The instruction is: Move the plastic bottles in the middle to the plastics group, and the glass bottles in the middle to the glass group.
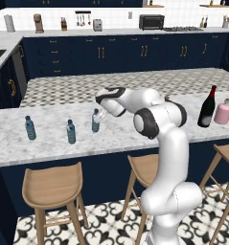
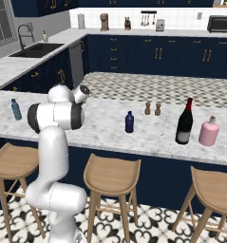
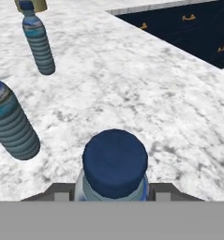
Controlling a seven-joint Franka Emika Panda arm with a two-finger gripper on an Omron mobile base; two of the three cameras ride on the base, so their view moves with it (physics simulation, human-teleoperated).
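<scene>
While the end effector [image 3: 113,193] sits partly closed around the water bottle [image 3: 114,164] just under its cap, left of centre in the left base view beside the plastics group [image 1: 71,131], lower it upright onto the counter [image 1: 49,143], clear of both neighbours, before releasing.

The arm [image 1: 166,143] is glossy white, built of thick rounded tube segments that swell into bulbous housings. Dark grey, near-black discs and bands mark its joints [image 2: 33,118], and a black band wraps the wrist link [image 1: 106,97] near the hand.
</scene>
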